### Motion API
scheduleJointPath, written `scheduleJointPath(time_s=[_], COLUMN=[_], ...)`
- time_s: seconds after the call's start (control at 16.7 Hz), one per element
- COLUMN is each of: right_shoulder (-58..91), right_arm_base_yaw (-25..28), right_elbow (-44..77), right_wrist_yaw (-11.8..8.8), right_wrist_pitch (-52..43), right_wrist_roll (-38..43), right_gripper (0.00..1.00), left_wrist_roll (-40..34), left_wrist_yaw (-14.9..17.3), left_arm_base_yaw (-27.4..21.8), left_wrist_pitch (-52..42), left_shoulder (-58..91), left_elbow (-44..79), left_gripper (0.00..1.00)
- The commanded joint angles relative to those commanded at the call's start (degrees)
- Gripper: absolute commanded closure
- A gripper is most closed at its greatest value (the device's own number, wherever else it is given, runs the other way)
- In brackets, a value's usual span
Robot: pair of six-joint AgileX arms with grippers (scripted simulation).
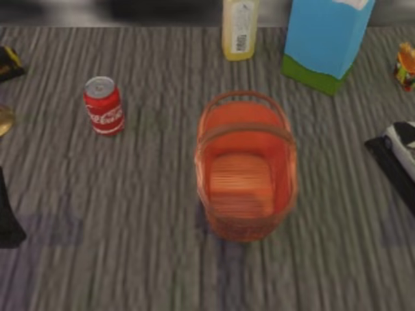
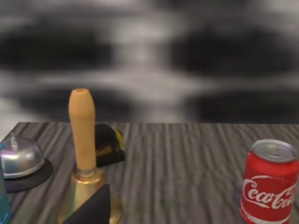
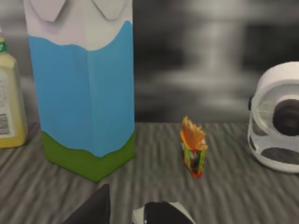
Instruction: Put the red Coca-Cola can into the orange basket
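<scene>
Standing upright near the table's (image 1: pixel 162 259) far left corner, the can (image 1: pixel 104 105) is well apart from the basket (image 1: pixel 246 165), which sits at the table's middle, holding nothing. The left gripper (image 1: pixel 8 217) shows at the left edge and the right gripper (image 1: pixel 397 159) at the right edge; whether either's fingers are spread cannot be told.

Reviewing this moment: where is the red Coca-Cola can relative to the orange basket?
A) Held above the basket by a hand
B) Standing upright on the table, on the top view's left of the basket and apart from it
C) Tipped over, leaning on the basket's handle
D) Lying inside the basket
B: the red Coca-Cola can stands upright on the table, apart from the orange basket, whose bottom is bare.
</scene>
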Motion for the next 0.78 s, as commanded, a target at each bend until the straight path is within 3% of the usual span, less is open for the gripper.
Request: scheduleJointPath(time_s=[0.36, 0.78], right_shoulder=[0.0, 0.0], right_arm_base_yaw=[0.0, 0.0], right_elbow=[0.0, 0.0], right_wrist_yaw=[0.0, 0.0], right_wrist_pitch=[0.0, 0.0], right_wrist_roll=[0.0, 0.0], right_gripper=[0.00, 0.00], left_wrist_roll=[1.2, 7.6], left_wrist_yaw=[0.5, 1.9], left_arm_base_yaw=[-1.0, -4.6], left_wrist_pitch=[-3.9, -24.6], left_shoulder=[5.4, 34.4], left_elbow=[4.6, 29.7], left_gripper=[0.00, 0.00])
